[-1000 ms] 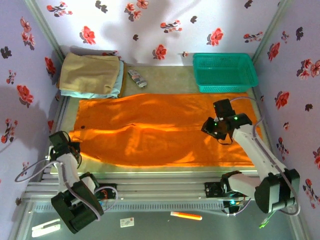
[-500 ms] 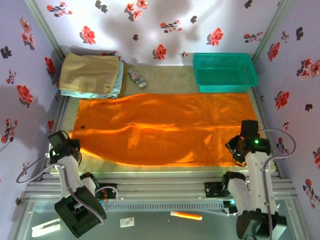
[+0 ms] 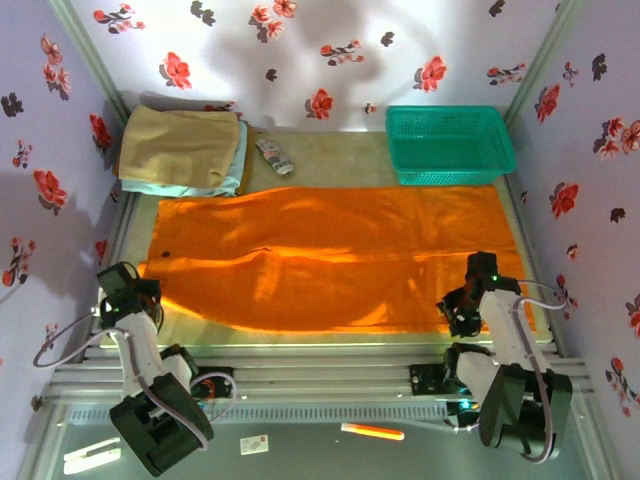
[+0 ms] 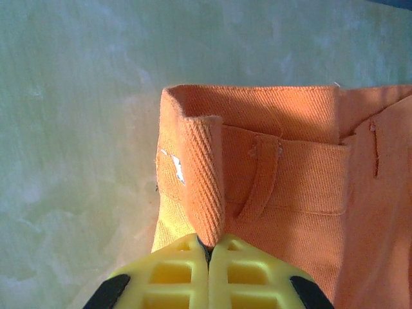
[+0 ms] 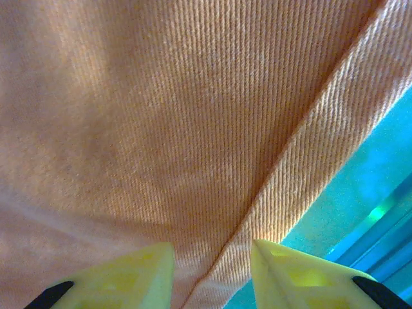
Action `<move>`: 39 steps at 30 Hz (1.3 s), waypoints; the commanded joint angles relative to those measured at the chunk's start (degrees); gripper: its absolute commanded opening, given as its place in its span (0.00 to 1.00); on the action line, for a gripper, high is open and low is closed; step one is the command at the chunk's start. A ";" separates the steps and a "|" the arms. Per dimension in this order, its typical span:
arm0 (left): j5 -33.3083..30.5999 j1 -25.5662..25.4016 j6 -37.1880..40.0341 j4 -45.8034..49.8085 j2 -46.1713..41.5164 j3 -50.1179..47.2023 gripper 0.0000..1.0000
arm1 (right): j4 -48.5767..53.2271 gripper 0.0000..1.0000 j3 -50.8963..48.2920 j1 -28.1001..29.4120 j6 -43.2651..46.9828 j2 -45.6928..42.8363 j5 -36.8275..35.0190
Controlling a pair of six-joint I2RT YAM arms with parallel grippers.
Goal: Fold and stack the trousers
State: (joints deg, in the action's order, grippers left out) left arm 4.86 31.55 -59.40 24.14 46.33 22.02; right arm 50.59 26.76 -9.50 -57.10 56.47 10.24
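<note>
The bright orange trousers point(image 3: 330, 260) lie spread flat across the table, waistband to the left and leg ends to the right. My left gripper point(image 3: 133, 290) sits at the near left corner of the waistband. In the left wrist view its yellow fingers point(image 4: 168, 277) are shut on a raised fold of the waistband point(image 4: 205, 187), beside a belt loop. My right gripper point(image 3: 460, 312) hovers over the near right leg end. Its fingers point(image 5: 132, 277) stand apart above a hem edge of the trousers point(image 5: 193, 129), holding nothing.
A green basket point(image 3: 450, 143) stands at the back right, close to the trousers' far edge. A tan folded garment point(image 3: 180, 148) lies on a light blue one point(image 3: 241, 150) at the back left, with a small patterned object point(image 3: 274, 155) beside them. Floral walls close in both sides.
My right arm has swung from above the middle right of the trousers back to their near right corner. The left gripper has stayed shut on the waistband, barely moving.
</note>
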 commanded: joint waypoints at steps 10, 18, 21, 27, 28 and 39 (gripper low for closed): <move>0.51 -0.04 0.95 -0.14 -0.36 1.51 0.00 | -5.58 0.27 -2.08 1.41 -2.23 5.72 1.15; 0.89 -0.05 0.85 2.30 -1.04 3.82 0.00 | -2.87 0.00 -0.31 1.50 -0.05 1.91 0.91; 0.95 -0.06 1.19 5.04 -2.62 5.35 0.00 | -0.61 0.00 1.19 1.41 1.95 -1.21 0.10; 0.78 0.01 0.52 12.74 -7.24 9.98 0.00 | 2.17 0.00 5.39 1.25 6.00 -7.17 -0.37; 0.48 0.07 0.39 14.18 -8.36 10.89 0.00 | 2.06 0.00 6.55 1.07 6.40 -7.73 1.16; -5.92 0.70 3.85 31.40 -13.87 26.69 0.00 | 12.94 0.00 20.31 -0.60 18.52 -15.06 -1.50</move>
State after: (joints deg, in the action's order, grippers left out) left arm 3.40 31.57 -58.04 49.74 33.71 44.45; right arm 58.39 43.31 -9.34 -43.92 42.85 11.22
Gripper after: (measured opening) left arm 0.042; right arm 0.057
